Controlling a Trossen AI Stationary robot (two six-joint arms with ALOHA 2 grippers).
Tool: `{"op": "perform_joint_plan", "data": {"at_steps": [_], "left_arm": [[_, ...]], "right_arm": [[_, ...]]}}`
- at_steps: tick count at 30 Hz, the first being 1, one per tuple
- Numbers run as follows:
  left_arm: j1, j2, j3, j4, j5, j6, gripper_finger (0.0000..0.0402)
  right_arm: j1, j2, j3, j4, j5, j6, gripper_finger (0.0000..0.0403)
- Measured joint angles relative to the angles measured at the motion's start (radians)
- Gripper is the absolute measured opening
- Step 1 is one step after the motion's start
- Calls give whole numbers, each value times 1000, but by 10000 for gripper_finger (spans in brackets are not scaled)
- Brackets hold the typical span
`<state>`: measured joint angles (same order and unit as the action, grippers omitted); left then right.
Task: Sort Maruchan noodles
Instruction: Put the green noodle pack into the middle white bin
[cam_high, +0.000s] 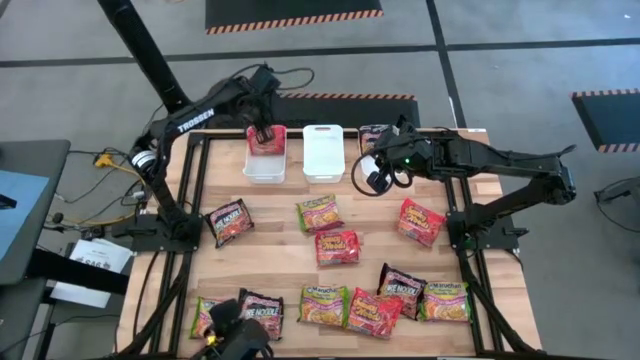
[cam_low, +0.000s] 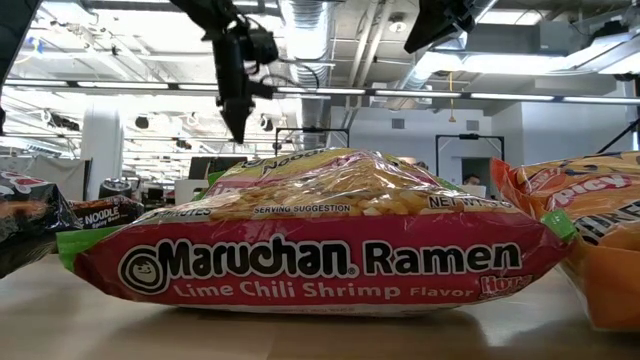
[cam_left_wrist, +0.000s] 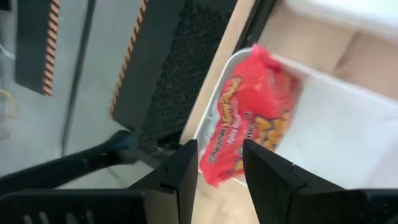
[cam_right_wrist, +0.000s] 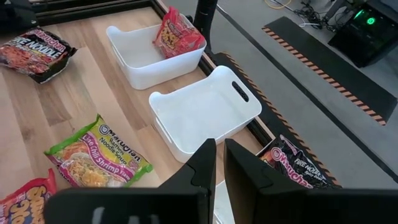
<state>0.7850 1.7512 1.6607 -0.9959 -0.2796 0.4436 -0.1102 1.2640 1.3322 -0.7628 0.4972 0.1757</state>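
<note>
A red-orange Maruchan noodles packet (cam_left_wrist: 249, 124) sits in the left white bin (cam_high: 264, 165), propped against the bin's far wall (cam_right_wrist: 179, 34). My left gripper (cam_left_wrist: 219, 146) is partly open just above it (cam_high: 263, 133), touching nothing. The middle white bin (cam_high: 323, 152) holds nothing that I can see. A black packet (cam_right_wrist: 298, 168) lies in a third white bin, just right of that one. My right gripper (cam_high: 372, 178) hovers right of the middle bin, its fingers (cam_right_wrist: 205, 162) nearly together with nothing between them. Several more packets lie on the table.
Loose packets are spread over the wooden table: a black one (cam_high: 229, 221), a green one (cam_high: 319, 213), red ones (cam_high: 337, 246) (cam_high: 420, 220), and a row of several along the near edge (cam_high: 340, 305). A Lime Chili Shrimp packet (cam_low: 320, 240) lies right before the low camera.
</note>
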Motion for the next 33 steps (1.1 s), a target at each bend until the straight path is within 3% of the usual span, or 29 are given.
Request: {"op": "perform_joint_plan", "data": {"at_steps": [7,16,25,28,33], "left_arm": [[-26,-1,179,-177,244,-168,116],[-140,-1,229,-255,523,-269,116],[-310,-4,228,-328,570,-320,116],[-356,-23,227,-340,566,-359,116],[-434,-84,227,-339,524,-442,116]], "right_arm": [[21,0,0,0,-81,15,64],[40,0,0,0,-225,47,115],[63,0,0,0,-421,89,205],[94,0,0,0,-475,89,217],[165,0,0,0,-478,89,220]]}}
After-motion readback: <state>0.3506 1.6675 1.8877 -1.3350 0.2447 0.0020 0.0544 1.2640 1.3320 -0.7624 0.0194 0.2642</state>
